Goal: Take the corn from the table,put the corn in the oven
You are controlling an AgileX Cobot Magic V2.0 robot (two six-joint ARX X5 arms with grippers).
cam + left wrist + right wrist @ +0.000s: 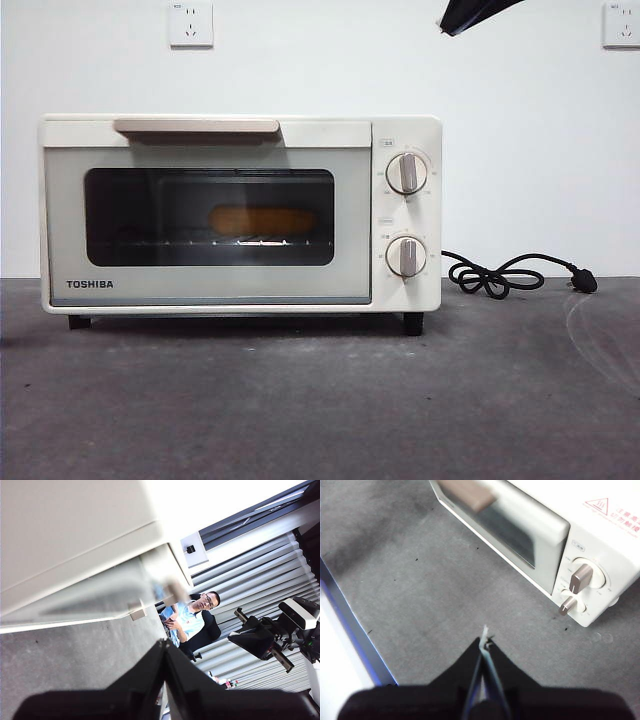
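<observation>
The corn [262,220] lay lengthwise on the wire rack inside the oven [240,212], seen dimly through the dark door glass, roughly centred in the window. The door was slightly ajar at the top, with its beige bar handle [196,126] along the upper edge. By these signs, the placing step appeared complete, and the door had still to be closed fully.

The right gripper [484,642] hung above the table [320,400], in front of the oven and off toward its knob side, well apart from the door. Its jaws were pressed together and carried nothing; the two knobs [575,587] stood ahead of it. This was probably the black tip at the top of the front view.

The left gripper [165,652] sat low beside the oven's side wall, near it but not touching, its jaws likewise pressed together and empty. Both arms seemed parked clear of the door so that nothing obstructed it.

The black cord [510,275] lay coiled on the table beside the oven, well away from either gripper.
</observation>
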